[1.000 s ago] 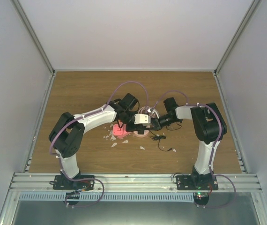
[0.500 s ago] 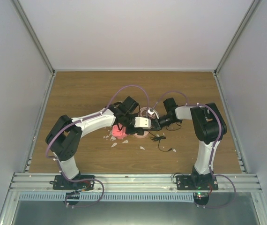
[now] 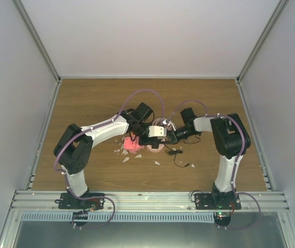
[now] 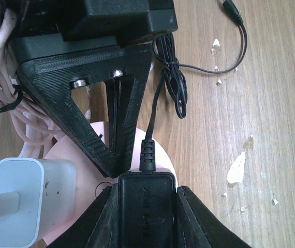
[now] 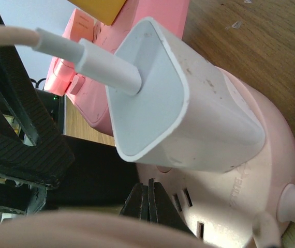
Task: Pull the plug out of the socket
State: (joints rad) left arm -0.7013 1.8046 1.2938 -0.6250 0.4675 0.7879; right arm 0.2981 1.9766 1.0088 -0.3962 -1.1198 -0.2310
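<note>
1. Extraction was the step in hand: the left gripper [image 4: 146,192] stood narrowed and clamped on the black plug [image 4: 146,219], which appeared seated in the socket [image 5: 251,155].
2. The socket lay near the middle of the table [image 4: 277,103], between the two arms, with a white charger [image 5: 189,103] also plugged into it.
3. The right gripper [image 5: 148,204] had its jaws closed on nothing, its tip pressed on the socket's top, apparently as a hold-down.
4. The next move likely called for a straight pull along the pins while the right arm braced the socket; a slanted tug risked dragging the socket along.
</note>
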